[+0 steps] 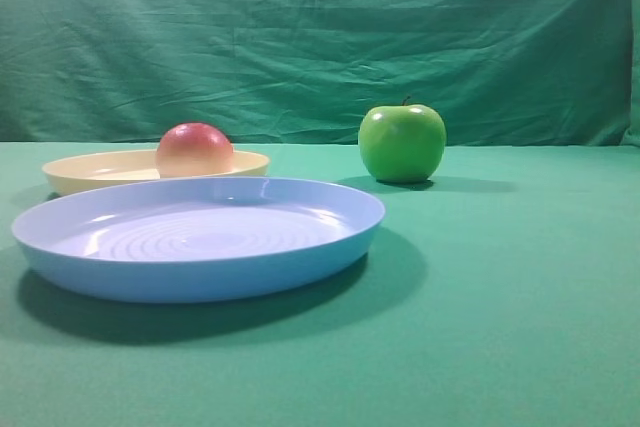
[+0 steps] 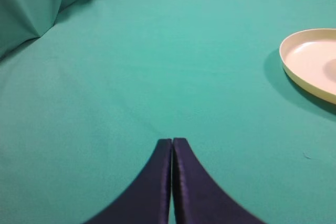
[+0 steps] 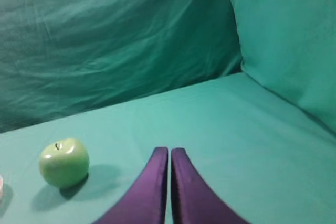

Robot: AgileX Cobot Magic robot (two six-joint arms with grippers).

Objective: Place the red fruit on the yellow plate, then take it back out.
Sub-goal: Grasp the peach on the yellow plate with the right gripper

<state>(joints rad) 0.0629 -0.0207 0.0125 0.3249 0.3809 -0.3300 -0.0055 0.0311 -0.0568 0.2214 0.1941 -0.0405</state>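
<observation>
While wrist views miss it—red fruit [image 1: 194, 149] plated.

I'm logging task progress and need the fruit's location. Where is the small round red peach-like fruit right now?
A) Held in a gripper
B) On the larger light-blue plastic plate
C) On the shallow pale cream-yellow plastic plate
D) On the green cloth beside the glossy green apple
C: the exterior high view shows the red fruit sitting on the yellow plate, behind the light-blue plate, and both grippers are shut on nothing.
</observation>
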